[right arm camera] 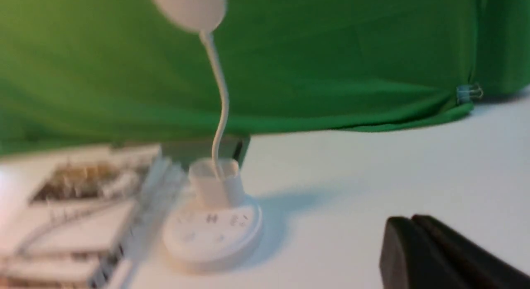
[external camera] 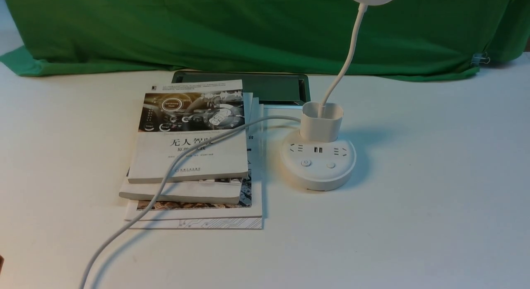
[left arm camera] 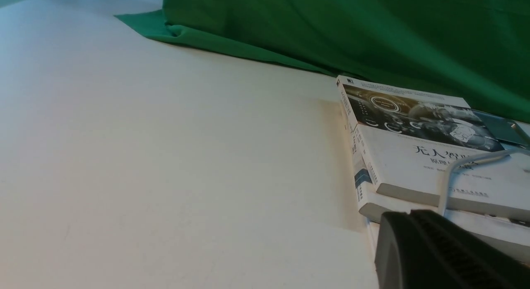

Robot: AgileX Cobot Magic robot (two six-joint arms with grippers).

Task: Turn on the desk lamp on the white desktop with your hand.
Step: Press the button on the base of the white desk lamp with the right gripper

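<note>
Clenched on nothing, my hand point(right arm camera: 408, 220) hangs over bare desktop point(right arm camera: 372, 164) in the right wrist view. This view is blurred. The lamp point(right arm camera: 213, 235) lies ahead of my fingertips and well apart from them, with open desktop between.

From the front, neither arm shows. The lamp stands right of centre, just beside the books point(external camera: 194, 156). Its two buttons point(external camera: 305, 162) sit on the near side of the base, facing me, with the sockets behind them. The neck rises from the cup to the head at the top edge. The cable point(external camera: 165, 177) trails off left over the books.

At the left wrist, my left gripper point(left arm camera: 408, 216) looks pressed together and empty, near the books' corner. No lamp shows here.

I judge the right arm nearer. The move calls for a forward reach, then a press straight down. Which button lights the lamp, I cannot tell.
</note>
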